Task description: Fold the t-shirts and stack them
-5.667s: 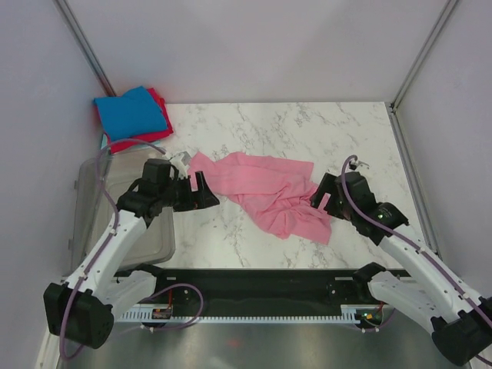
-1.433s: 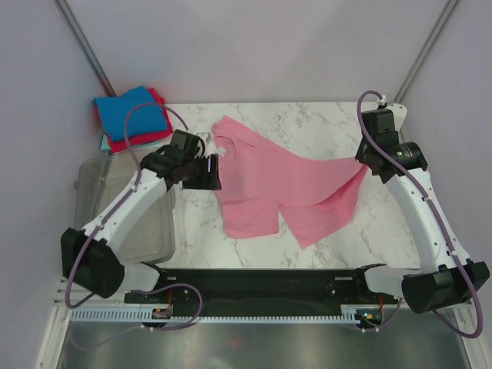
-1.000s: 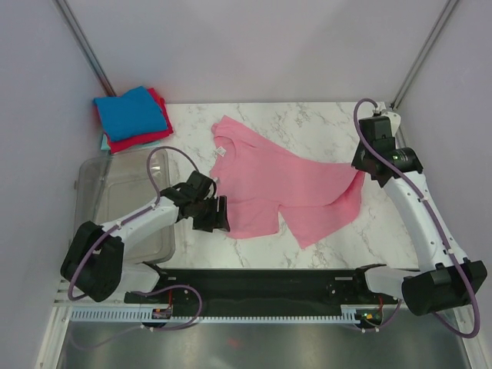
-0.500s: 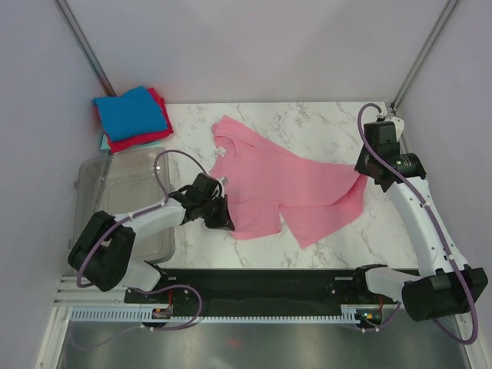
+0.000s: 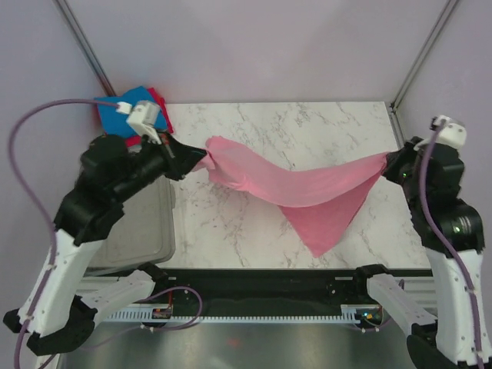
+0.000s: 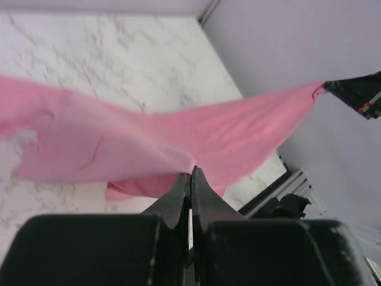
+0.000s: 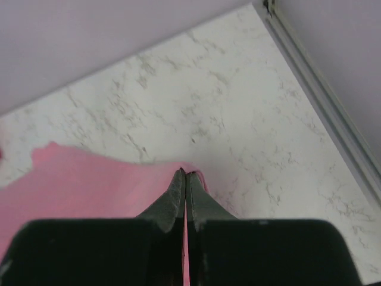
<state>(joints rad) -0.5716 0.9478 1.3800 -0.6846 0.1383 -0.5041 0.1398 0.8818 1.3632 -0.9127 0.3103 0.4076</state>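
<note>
A pink t-shirt [image 5: 296,184] hangs stretched in the air between both arms, sagging in the middle with a point drooping toward the marble table [image 5: 307,127]. My left gripper [image 5: 201,158] is shut on its left end, raised above the table's left side. My right gripper [image 5: 387,164] is shut on its right end near the right wall. In the left wrist view the pink t-shirt [image 6: 149,143] spreads out from the left gripper [image 6: 191,173]. The right wrist view has the right gripper [image 7: 185,174] pinching the pink t-shirt [image 7: 77,179] at its edge. A folded stack with a blue t-shirt [image 5: 138,104] on top lies at the back left corner.
A clear plastic bin [image 5: 138,231] stands at the left of the table under my left arm. Metal frame posts [image 5: 419,54] rise at the back corners. A black rail [image 5: 261,280] runs along the near edge.
My left gripper shut on the shirt's lower left edge and both arms lifted. The shirt, flat on the table before, now hangs stretched between them.
</note>
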